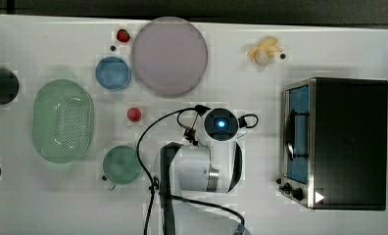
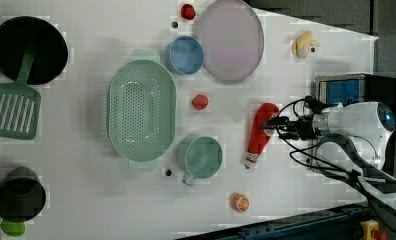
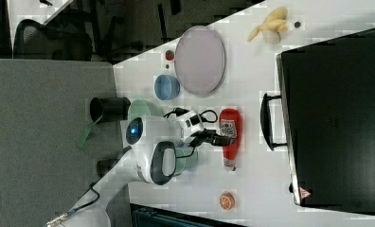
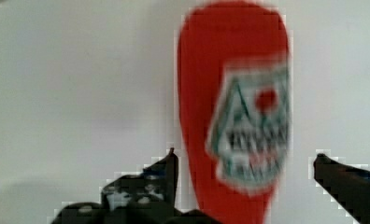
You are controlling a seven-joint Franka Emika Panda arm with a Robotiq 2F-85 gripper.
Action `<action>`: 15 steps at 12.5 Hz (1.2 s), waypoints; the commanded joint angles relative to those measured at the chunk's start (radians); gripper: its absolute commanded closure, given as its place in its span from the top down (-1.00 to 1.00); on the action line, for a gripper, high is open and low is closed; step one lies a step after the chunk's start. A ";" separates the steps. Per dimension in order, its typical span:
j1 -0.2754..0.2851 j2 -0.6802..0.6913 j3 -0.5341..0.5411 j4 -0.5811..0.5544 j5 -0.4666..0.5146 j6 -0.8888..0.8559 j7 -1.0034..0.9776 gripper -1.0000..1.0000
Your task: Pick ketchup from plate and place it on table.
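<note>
Left view, far left: a black pan [image 2: 28,50], a green spatula [image 2: 12,110] and a dark cup [image 2: 20,197] line that edge of the bench [image 2: 86,210], well apart from the work.
Colander: the green basket [image 2: 142,116] sits at the middle-left, with a blue bowl [image 2: 184,55] and a teal mug [image 2: 201,157] close by its right side.
Plate: the pale lilac plate [image 2: 229,39] lies bare near the far edge (nothing on it now).
Ketchup: the red bottle [image 2: 260,132] lies flat on the bench, off the plate and well apart from it, label up, cap end toward the near edge.
Pincer: the pincer [image 2: 272,122] hangs over the bottle's wide end with its fingers [image 4: 167,170] spread, one on each side and clear of the red body; it grips nothing.
Why so: I judge the bottle already set down and let go.
Open room: bare bench lies all around the bottle; the toaster oven [image 1: 346,142] stands to the left view's right, so straight up looks the safest way out.
</note>
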 commanded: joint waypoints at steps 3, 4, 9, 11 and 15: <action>0.008 -0.160 0.004 0.081 0.001 -0.069 0.043 1.00; 0.008 -0.211 0.004 0.110 0.001 -0.130 0.093 1.00; 0.009 -0.393 0.004 0.328 0.000 -0.479 0.440 1.00; 0.009 -0.425 0.005 0.415 0.000 -0.650 0.537 1.00; 0.009 -0.432 0.005 0.556 0.000 -0.913 0.540 1.00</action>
